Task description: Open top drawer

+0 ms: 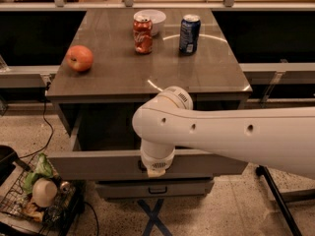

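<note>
The top drawer (98,163) is pulled out from under the grey counter (123,77); its wide grey front faces me and its dark inside shows behind it. My white arm reaches in from the right. The gripper (156,171) sits at the middle of the drawer front, where the handle is. The wrist hides the fingers and most of the handle. A narrower grey drawer front (155,189) with a small handle is below.
On the counter stand a red apple (79,58), a red can (142,34), a blue can (189,34) and a white bowl (150,20). A wire basket of clutter (37,195) is on the floor at the lower left. A dark stand leg (275,195) is at the right.
</note>
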{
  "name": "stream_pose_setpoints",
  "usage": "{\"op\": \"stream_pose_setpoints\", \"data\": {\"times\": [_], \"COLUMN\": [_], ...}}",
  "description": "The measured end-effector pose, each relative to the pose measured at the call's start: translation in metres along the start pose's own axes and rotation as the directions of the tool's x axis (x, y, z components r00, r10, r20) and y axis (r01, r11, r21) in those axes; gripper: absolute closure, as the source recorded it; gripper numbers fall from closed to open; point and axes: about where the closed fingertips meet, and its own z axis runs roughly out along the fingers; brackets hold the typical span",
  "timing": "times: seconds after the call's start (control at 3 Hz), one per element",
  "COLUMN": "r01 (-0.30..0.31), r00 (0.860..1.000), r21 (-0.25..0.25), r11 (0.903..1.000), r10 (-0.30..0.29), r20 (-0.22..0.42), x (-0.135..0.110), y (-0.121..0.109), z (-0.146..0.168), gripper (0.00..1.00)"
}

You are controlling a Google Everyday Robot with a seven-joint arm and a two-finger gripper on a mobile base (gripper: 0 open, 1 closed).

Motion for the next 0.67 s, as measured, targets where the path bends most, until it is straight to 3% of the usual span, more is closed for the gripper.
{"op": "stream_pose_setpoints", "data": {"times": [0.33, 0.67], "r01": [0.000, 0.015], "r00": [1.000, 0.998], "r21": [0.000, 0.053], "r11": [1.0000, 0.9985], "r10": [0.000, -0.018], "r20": [0.000, 0.052], "x": [0.000, 0.003], "y": [0.000, 0.007], "z": [0.000, -0.014], "gripper": [1.00, 1.00]}}
